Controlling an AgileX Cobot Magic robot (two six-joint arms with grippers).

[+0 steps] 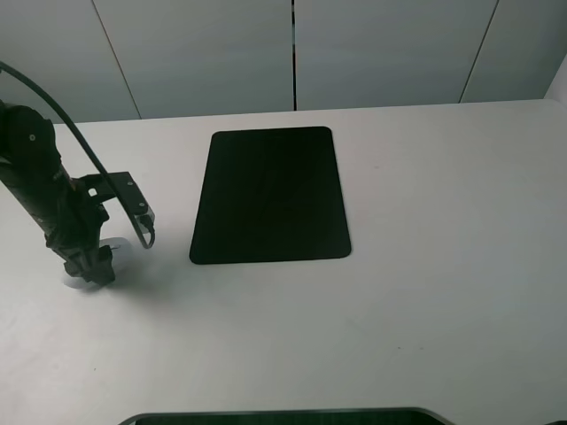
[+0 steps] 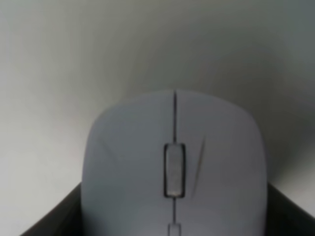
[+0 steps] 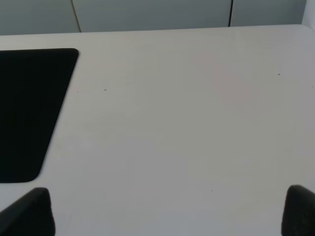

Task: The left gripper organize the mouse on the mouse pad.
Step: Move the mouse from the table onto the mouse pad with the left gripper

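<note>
**Slick mouse, pad a reach away**

At the far left of the bench [image 1: 443, 292] the left end effector [image 1: 89, 264] sits low. Its fingers [image 2: 49, 219] lie against both flanks of the mouse [image 2: 174, 162], so as far as the wrist view shows it is grasping the mouse. The mouse is not on the pad [image 1: 270, 195], which lies apart to the right, mid-bench.

The shell is rounded and looks smooth, so a light squeeze could let it squirt forward or pivot on the lift. If it is dragged rather than carried, its nose could catch the pad's edge and twist. If it is let go too high, it may skid or land crooked.

Right of the pad, the right end effector [image 3: 162, 216] is released, fingers wide apart with nothing between them.

No brand, label or writing is readable anywhere.
</note>
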